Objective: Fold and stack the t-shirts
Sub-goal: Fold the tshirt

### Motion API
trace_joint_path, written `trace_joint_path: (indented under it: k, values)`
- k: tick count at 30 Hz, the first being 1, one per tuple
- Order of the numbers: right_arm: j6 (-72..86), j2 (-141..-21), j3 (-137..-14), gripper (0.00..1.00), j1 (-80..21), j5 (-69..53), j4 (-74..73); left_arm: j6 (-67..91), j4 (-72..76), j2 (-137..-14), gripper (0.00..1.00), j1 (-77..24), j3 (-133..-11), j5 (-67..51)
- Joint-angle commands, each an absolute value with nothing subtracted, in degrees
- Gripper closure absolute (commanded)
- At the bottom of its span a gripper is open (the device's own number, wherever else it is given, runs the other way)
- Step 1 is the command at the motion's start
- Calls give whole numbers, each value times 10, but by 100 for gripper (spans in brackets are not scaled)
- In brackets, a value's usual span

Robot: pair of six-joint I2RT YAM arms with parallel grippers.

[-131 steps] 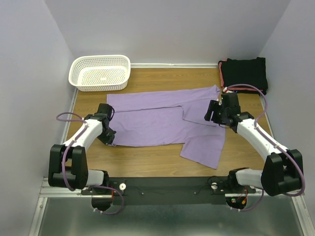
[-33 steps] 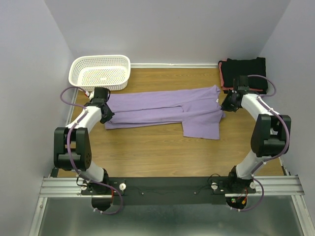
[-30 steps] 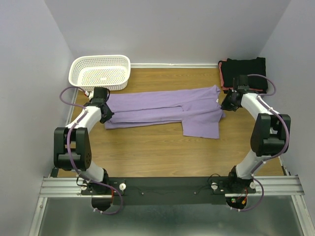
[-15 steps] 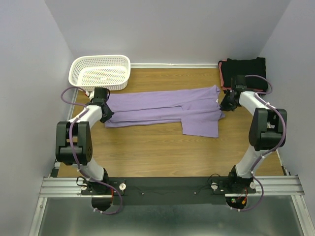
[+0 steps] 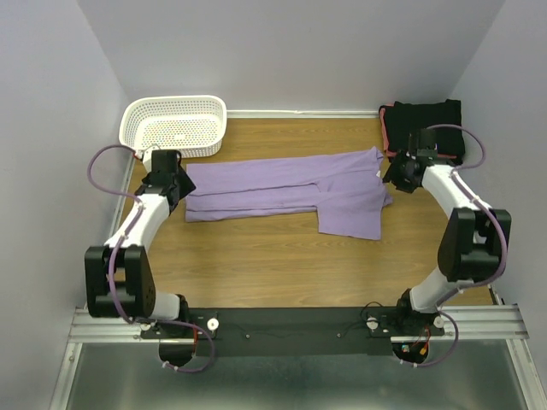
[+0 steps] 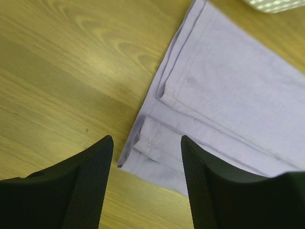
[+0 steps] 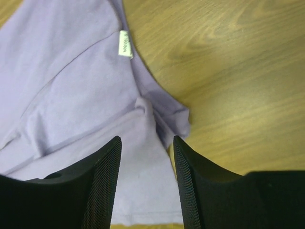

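A lavender t-shirt (image 5: 282,190) lies across the middle of the table, folded lengthwise, with one sleeve part hanging toward the front. My left gripper (image 5: 177,188) hovers open over its left end; in the left wrist view the layered hem (image 6: 157,138) shows between the fingers (image 6: 86,181). Over the shirt's right end my right gripper (image 5: 395,173) is open too, with bunched cloth (image 7: 145,107) and a white label (image 7: 125,44) below it. Neither gripper holds anything. A stack of folded black t-shirts (image 5: 425,126), with a coral-red edge (image 5: 386,135), sits at the back right.
A white mesh basket (image 5: 175,125) stands at the back left, just behind my left arm. Grey walls close in the table on the left, right and back. Bare wood (image 5: 256,265) lies between the shirt and the arm bases.
Both grippers were shut on the shirt's ends and have now opened and let go. The left arm has risen and moved toward the back of the table; the shirt lies still.
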State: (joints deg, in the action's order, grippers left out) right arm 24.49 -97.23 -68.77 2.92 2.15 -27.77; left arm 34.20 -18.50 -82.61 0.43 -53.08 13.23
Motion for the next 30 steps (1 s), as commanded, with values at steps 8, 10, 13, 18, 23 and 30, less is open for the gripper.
trace_joint_path:
  k: [8,10,13,18,23,30]
  values:
    - [263,-822,-499,44,8,3,-272,326,-168,-649,27,4,-421,180]
    - [261,-814,-477,44,8,-12,-274,314,-166,-626,27,3,-406,182]
    - [261,-812,-454,44,7,-25,-279,298,-152,-589,27,2,-389,187]
    - [268,-822,-431,44,4,-31,-285,297,-120,-580,27,2,-382,165]
    - [273,-826,-416,45,2,-40,-285,292,-120,-587,28,2,-391,179]
    - [279,-852,-405,48,1,-65,-287,294,-119,-590,29,2,-395,184]
